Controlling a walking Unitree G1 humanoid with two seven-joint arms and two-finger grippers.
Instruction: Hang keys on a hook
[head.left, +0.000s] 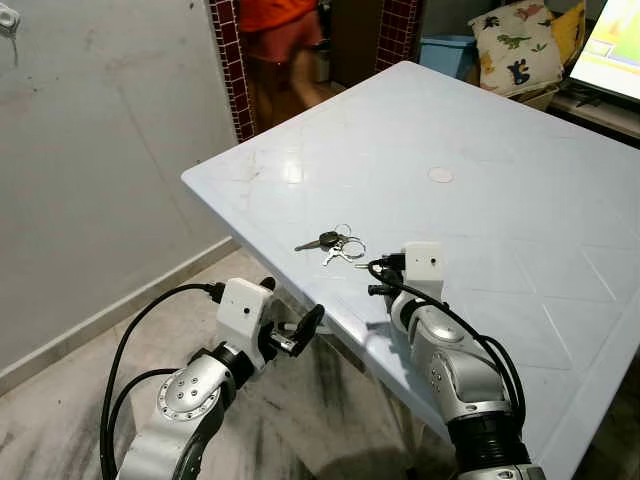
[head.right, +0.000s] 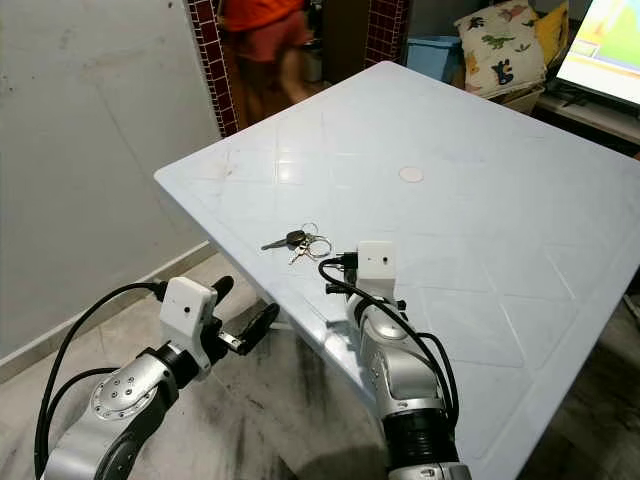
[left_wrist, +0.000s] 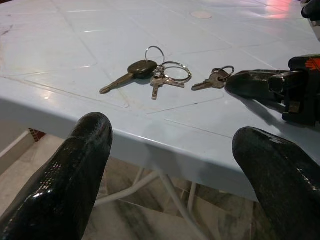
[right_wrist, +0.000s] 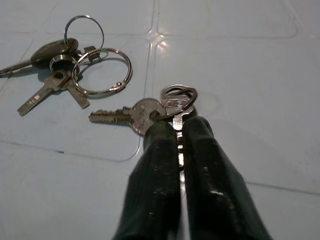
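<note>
Two black fingers (right_wrist: 200, 165) of the right gripper (right_wrist: 177, 112) are pressed together on the white table (head.left: 520, 230), clamped on a small set of keys (right_wrist: 150, 111) by one key's blade. Just beside it, a larger key bunch (head.left: 335, 243) is laid flat near the table's edge. Below that edge, the left gripper (head.left: 296, 335) is held with its fingers spread apart, empty.

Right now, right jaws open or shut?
Shut: the right gripper pinches the small silver key set, flat on the pale blue plastic table.
</note>
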